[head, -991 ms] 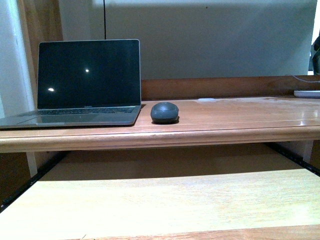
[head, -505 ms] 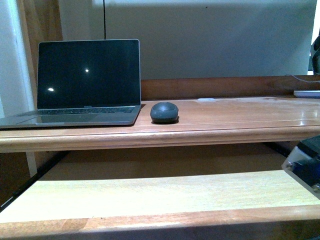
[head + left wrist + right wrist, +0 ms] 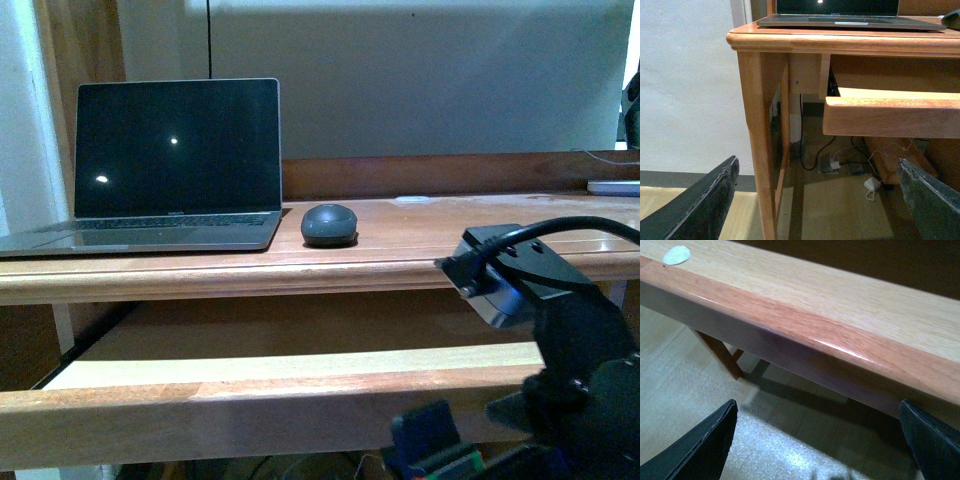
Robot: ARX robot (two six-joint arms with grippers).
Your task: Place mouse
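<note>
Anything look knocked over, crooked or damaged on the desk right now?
Nothing stands out. The mouse sits flat on the desk just right of the open laptop, apart from it. The pull-out shelf is extended and looks level. Both grippers' fingers are spread, holding nothing.

Black robot arm with a wrist camera

The right arm (image 3: 575, 360) is matte black, carrying a boxy grey-black camera module (image 3: 505, 270) fed by a thick black cable (image 3: 570, 228); gripper fingers (image 3: 700, 205) are dark, tapered.

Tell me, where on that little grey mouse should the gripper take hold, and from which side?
Probably from above, closing across the mouse's narrower sides low down. Its smooth dome would let fingers slip off higher up, and the laptop stands close on one side, so the open side is safer.
</note>
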